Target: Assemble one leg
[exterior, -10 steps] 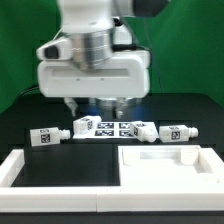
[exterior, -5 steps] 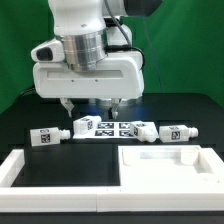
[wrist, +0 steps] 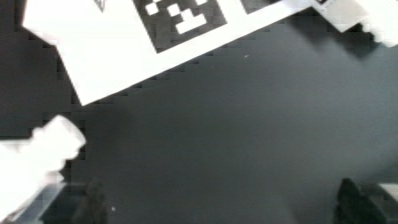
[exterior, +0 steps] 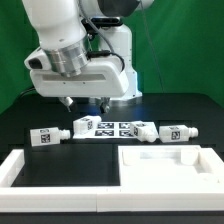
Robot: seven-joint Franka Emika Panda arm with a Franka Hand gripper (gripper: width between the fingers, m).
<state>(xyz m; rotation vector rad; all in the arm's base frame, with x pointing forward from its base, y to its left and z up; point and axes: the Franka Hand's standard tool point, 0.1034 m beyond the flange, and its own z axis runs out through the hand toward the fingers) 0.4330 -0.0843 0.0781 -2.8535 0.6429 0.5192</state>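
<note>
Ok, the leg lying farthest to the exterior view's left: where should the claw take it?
Probably across its middle, from straight above, closing on the long near and far faces: the leftmost leg lies on its side by itself, with both faces free. The claw hangs open.

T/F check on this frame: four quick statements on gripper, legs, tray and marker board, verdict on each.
1. A leg lies at the row's end on the exterior view's left. True.
2. The gripper holds a leg. False: it is open and empty, up above the row.
3. The tray sits behind the marker board. False: it lies in front of it, nearer the camera.
4. The gripper hangs tilted, not straight down. True.
</note>
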